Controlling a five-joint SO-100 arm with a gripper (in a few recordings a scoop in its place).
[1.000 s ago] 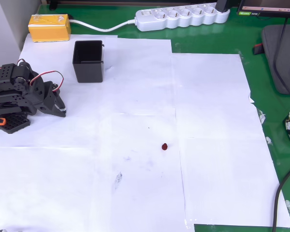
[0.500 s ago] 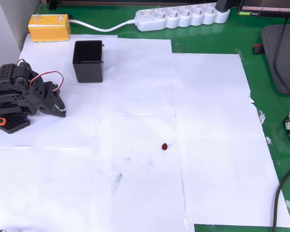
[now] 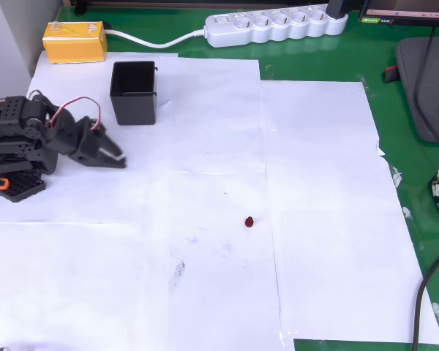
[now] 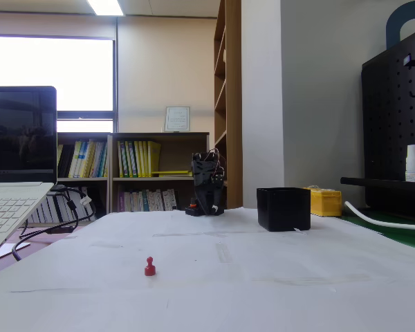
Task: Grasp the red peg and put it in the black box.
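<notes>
Black plastic arm links crowd the left edge of the overhead view, so the pincer reads only as a dark wedge reaching out over the white paper sheets; whether its two fingers are spread or pressed together cannot be told. In the fixed view the arm faces the camera head-on from the far end of the table, folded upright, and the pincer is lost against the body. Ahead of the pincer tip, well apart from it, the red peg rests alone on the paper; the fixed view shows it standing upright. Near the pincer, off to one side of it, sits the black box, open-topped, its interior in shadow. Beyond the box lies a yellow box.
</notes>
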